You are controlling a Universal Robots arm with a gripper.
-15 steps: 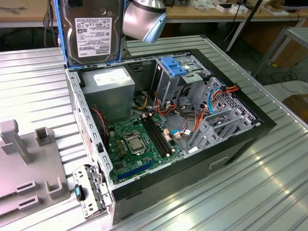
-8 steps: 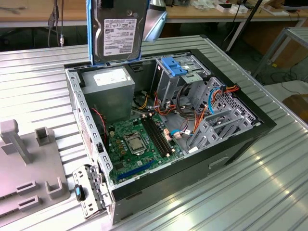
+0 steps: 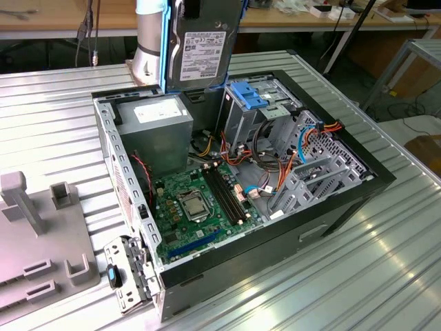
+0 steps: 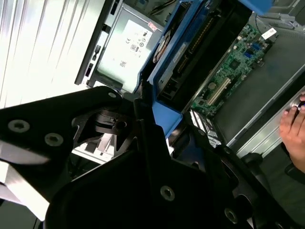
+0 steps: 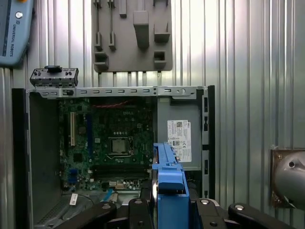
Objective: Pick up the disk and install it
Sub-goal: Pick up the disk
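Hanging edge-down above the open computer case (image 3: 331, 207), the disk (image 3: 200, 48) was clenched in the gripper (image 5: 169, 206), whose black fingers pressed its blue rails from both sides in the first wrist view. The pick-up looked done and the carry toward the mount was the step in hand, with the disk not yet touching any part of the case. Seating it would, by the look of it, call for squaring the rails with the grey drive cage (image 3: 258, 103) and its light-blue latches, which sat just below and toward the exterior view's right of the disk, while keeping clear of the orange and red cables beside the cage. The disk was a flat, dark metal slab with a white label, framed in smooth bright blue plastic. The case was thin folded sheet steel with black outer walls. Inside lay a green motherboard (image 3: 200, 200) and a boxy grey power supply (image 3: 155, 127) with a pale label. The worktop (image 3: 386, 276) was ribbed, shiny metal. A person's hand (image 4: 293, 129) rested near the case edge in the second wrist view.
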